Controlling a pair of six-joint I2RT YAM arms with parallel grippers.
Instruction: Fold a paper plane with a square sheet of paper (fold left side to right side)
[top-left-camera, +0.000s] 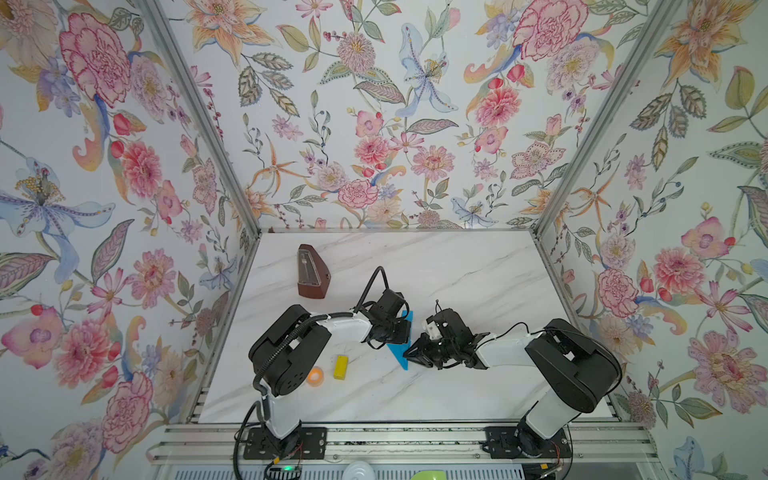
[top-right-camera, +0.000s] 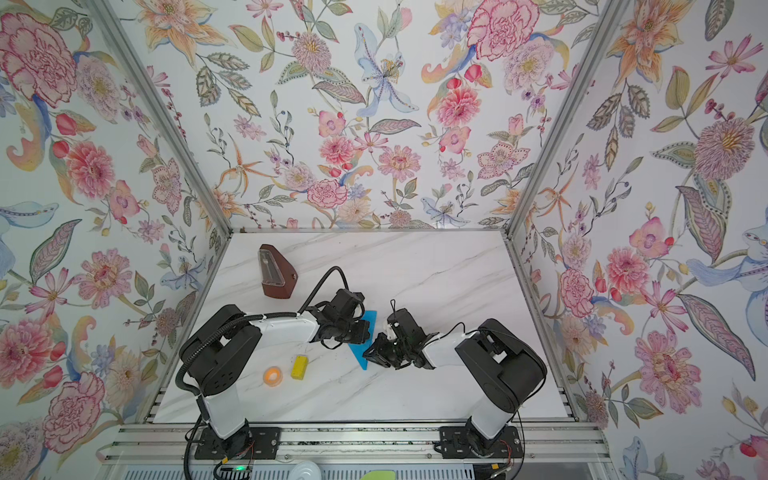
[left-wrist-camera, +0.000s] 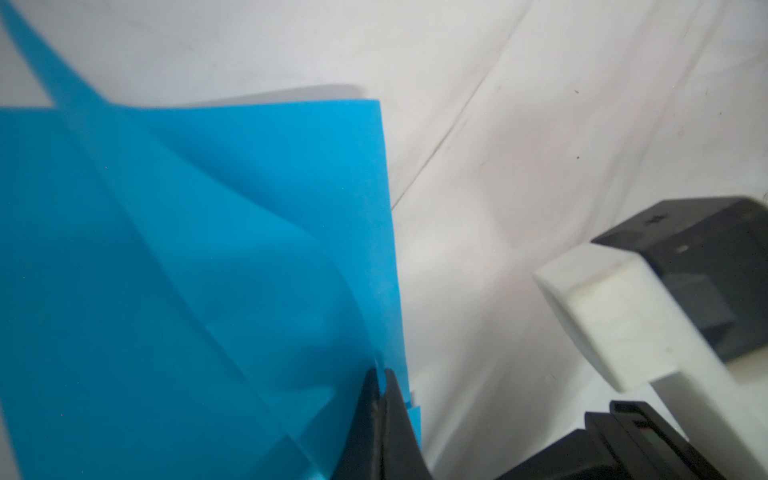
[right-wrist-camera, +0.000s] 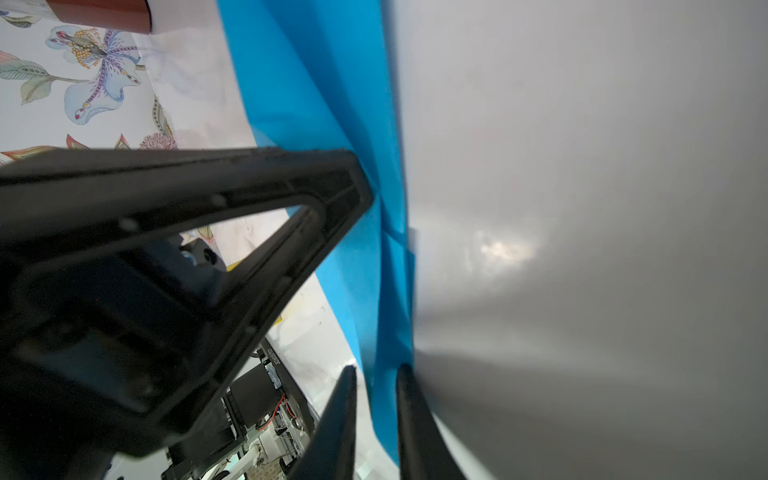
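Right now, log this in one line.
left pincer: shut on blue paper | right pincer: open astride its edge | fold: unfinished

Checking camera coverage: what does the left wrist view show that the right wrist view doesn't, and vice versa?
Left wrist only: the left gripper shut on the edge of the folded blue paper. Right wrist only: the right gripper, jaws apart, straddling that paper; a brown metronome base. Both: the paper, marble table, part of the other arm's gripper.
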